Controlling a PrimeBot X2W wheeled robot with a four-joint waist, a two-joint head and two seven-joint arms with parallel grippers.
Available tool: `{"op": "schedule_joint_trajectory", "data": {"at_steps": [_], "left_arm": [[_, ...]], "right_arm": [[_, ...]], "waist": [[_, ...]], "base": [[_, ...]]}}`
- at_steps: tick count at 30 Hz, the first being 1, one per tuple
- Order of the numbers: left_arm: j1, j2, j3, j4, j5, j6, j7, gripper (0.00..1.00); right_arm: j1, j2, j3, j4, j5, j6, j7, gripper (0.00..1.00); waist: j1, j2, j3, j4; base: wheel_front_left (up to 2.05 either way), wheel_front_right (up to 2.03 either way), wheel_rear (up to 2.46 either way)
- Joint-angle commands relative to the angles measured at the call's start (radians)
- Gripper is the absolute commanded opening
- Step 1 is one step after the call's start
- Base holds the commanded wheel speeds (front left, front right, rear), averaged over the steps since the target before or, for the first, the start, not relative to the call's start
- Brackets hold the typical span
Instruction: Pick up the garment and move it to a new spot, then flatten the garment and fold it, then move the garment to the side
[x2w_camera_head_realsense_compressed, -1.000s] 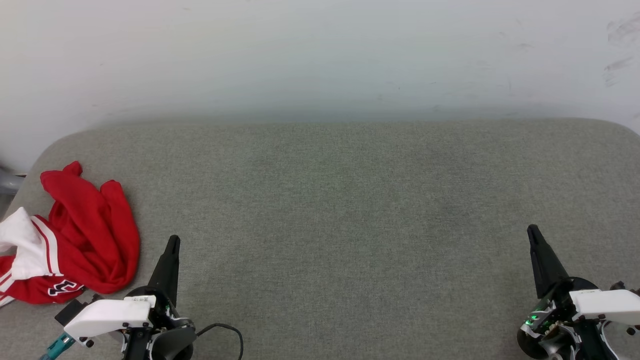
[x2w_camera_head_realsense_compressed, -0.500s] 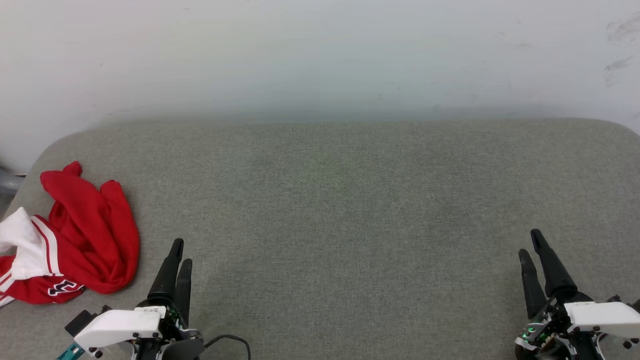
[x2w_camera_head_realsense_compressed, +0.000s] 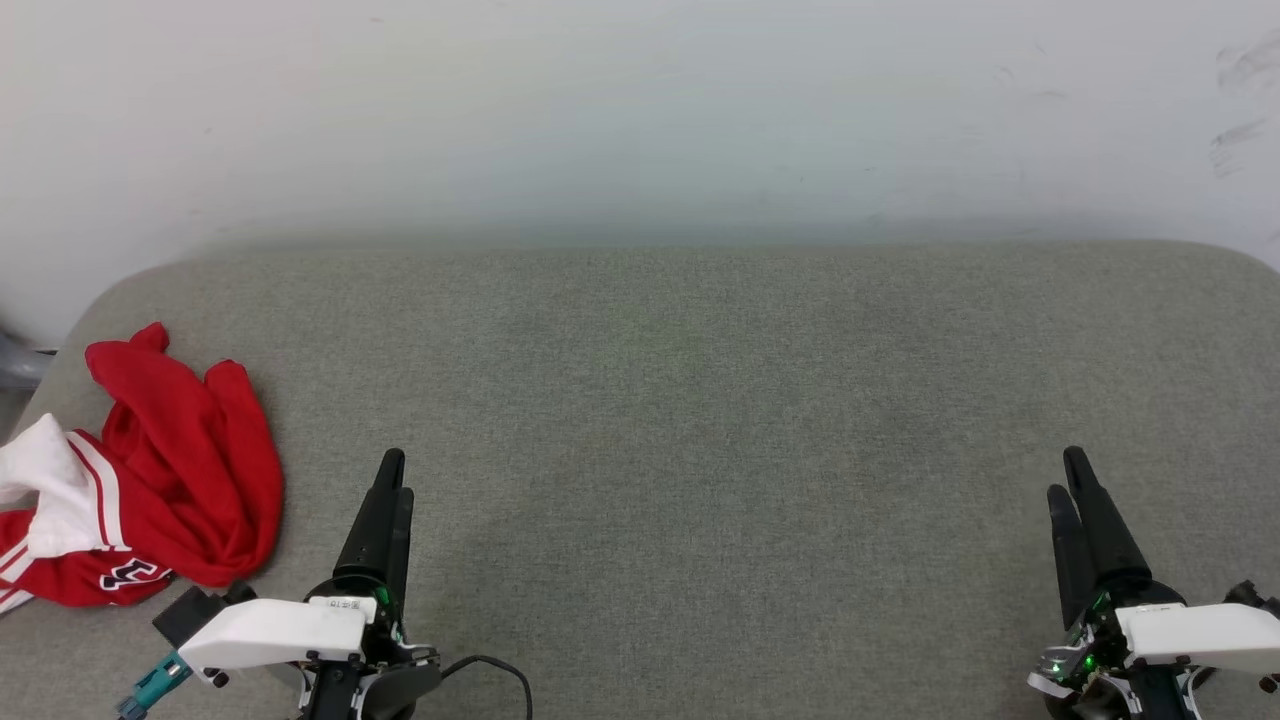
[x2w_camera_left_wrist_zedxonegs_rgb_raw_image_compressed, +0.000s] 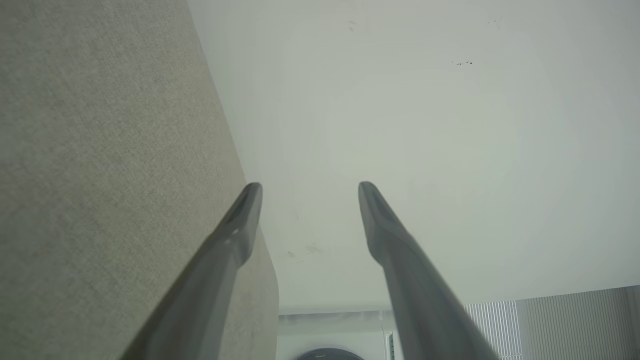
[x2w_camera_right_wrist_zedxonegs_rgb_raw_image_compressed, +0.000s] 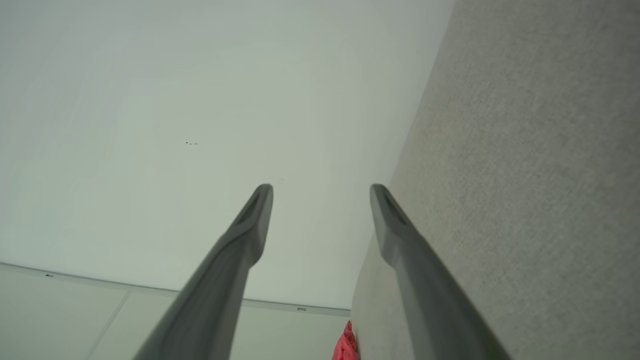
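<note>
The garment (x2w_camera_head_realsense_compressed: 170, 470) lies crumpled at the far left edge of the grey fabric-covered table (x2w_camera_head_realsense_compressed: 700, 400). It is red, with a white sleeve, striped trim and a bit of black lettering showing. My left gripper (x2w_camera_head_realsense_compressed: 396, 478) stands open just right of the garment, apart from it, fingers pointing up the head view with nothing between them. In the left wrist view the left gripper (x2w_camera_left_wrist_zedxonegs_rgb_raw_image_compressed: 310, 187) shows spread fingers against the wall. My right gripper (x2w_camera_head_realsense_compressed: 1066, 475) is open and empty at the lower right. In the right wrist view the right gripper (x2w_camera_right_wrist_zedxonegs_rgb_raw_image_compressed: 321, 187) is spread wide, and a red scrap of the garment (x2w_camera_right_wrist_zedxonegs_rgb_raw_image_compressed: 346, 345) shows far off.
A pale wall (x2w_camera_head_realsense_compressed: 640, 120) rises right behind the table's rounded far edge. A grey pipe-like thing (x2w_camera_head_realsense_compressed: 15, 365) pokes in past the table's left edge. A black cable (x2w_camera_head_realsense_compressed: 490, 670) trails from my left wrist. A ribbed panel (x2w_camera_left_wrist_zedxonegs_rgb_raw_image_compressed: 550, 320) shows in the left wrist view.
Both grippers went from shut to open. My left gripper has shifted a little to the right and farther up the table. The garment has not moved.
</note>
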Motion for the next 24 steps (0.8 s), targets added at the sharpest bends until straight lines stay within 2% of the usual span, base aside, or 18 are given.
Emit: {"op": "schedule_joint_trajectory", "data": {"at_steps": [1, 4, 10, 19, 24], "left_arm": [[-0.011, 0.008, -0.005, -0.036, 0.044, 0.0, -0.015, 1.0], [-0.009, 0.008, -0.005, -0.049, 0.083, 0.0, -0.023, 1.0], [-0.008, 0.004, -0.012, -0.094, 0.225, 0.0, -0.046, 1.0], [-0.003, 0.015, -0.038, -0.127, 0.461, 0.0, -0.079, 1.0], [-0.001, 0.029, -0.048, -0.131, 0.602, 0.0, -0.096, 1.0]], "right_arm": [[-0.008, -0.002, 0.004, -0.035, -0.055, 0.0, -0.014, 1.0], [-0.006, -0.002, 0.006, -0.047, -0.113, 0.0, -0.022, 1.0], [-0.001, -0.006, 0.013, -0.084, -0.329, 0.0, -0.046, 1.0], [0.014, -0.002, 0.007, -0.12, -0.624, 0.0, -0.077, 1.0], [0.02, -0.002, 0.01, -0.133, -0.75, 0.0, -0.079, 1.0]], "waist": [[0.0, 0.0, -0.001, 0.001], [0.0, 0.0, -0.001, 0.002], [0.0, 0.0, -0.002, 0.005], [0.0, 0.0, -0.004, 0.008], [0.0, 0.0, -0.004, 0.01]], "base": [[0.0, 0.0, 0.0], [0.0, 0.0, 0.0], [0.0, 0.0, 0.0], [0.0, 0.0, 0.0], [0.0, 0.0, 0.0]]}}
